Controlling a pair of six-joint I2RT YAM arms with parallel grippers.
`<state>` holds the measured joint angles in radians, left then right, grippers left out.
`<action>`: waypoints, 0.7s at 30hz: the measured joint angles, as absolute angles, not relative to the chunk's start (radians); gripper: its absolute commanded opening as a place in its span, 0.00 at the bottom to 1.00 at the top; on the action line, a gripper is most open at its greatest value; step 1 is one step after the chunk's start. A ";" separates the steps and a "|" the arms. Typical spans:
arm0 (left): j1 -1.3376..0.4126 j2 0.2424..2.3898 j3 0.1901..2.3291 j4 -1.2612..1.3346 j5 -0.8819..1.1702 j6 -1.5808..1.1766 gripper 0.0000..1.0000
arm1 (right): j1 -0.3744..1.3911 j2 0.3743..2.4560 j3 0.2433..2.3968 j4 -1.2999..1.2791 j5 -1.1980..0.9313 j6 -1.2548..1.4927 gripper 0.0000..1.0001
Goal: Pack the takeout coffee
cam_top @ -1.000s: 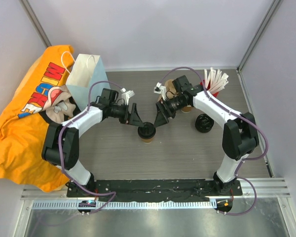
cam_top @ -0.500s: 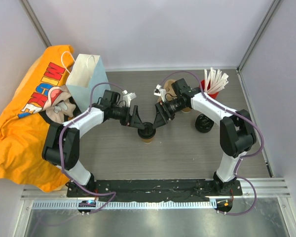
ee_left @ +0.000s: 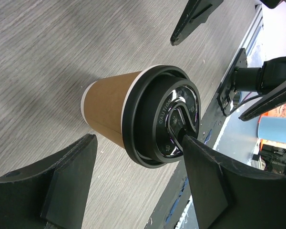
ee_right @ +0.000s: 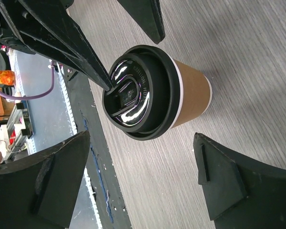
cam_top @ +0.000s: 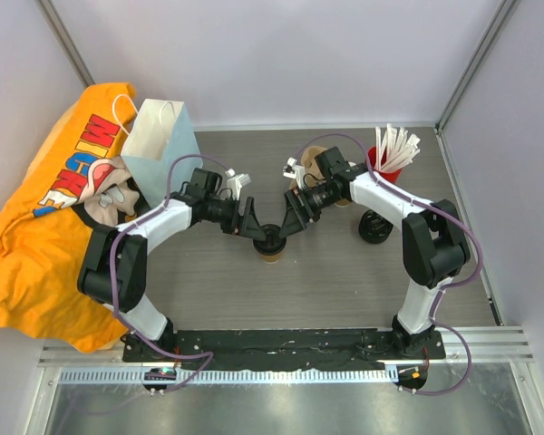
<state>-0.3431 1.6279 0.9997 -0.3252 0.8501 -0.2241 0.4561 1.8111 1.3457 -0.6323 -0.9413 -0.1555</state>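
The takeout coffee (cam_top: 270,243), a brown paper cup with a black lid, stands upright mid-table between both grippers. In the left wrist view the cup (ee_left: 107,112) and its lid (ee_left: 159,117) sit just beyond my open left gripper (ee_left: 138,176), and one fingertip (ee_left: 186,140) lies over the lid's top. In the right wrist view the cup (ee_right: 190,98) stands beyond my open, empty right gripper (ee_right: 140,176). From above, the left gripper (cam_top: 251,220) is left of the cup and the right gripper (cam_top: 290,217) is right of it.
A pale blue paper bag (cam_top: 159,145) stands open at the back left beside an orange cloth (cam_top: 36,217). A stack of lidless brown cups (cam_top: 313,163) stands behind the right arm. A red cup of white sticks (cam_top: 394,149) and loose black lids (cam_top: 376,227) are at the right.
Both grippers have barely moved, and the right one has opened a little wider. The cup has not moved.
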 measured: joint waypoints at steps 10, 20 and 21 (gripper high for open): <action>-0.345 1.628 0.983 -0.306 0.834 -0.224 0.77 | 0.456 1.811 1.341 -0.604 -0.942 -0.146 0.97; -0.345 1.628 0.975 -0.287 0.830 -0.226 0.77 | 0.469 1.811 1.340 -0.598 -0.939 -0.142 0.97; -0.345 1.628 0.975 -0.287 0.830 -0.226 0.77 | 0.471 1.811 1.339 -0.598 -0.937 -0.143 0.97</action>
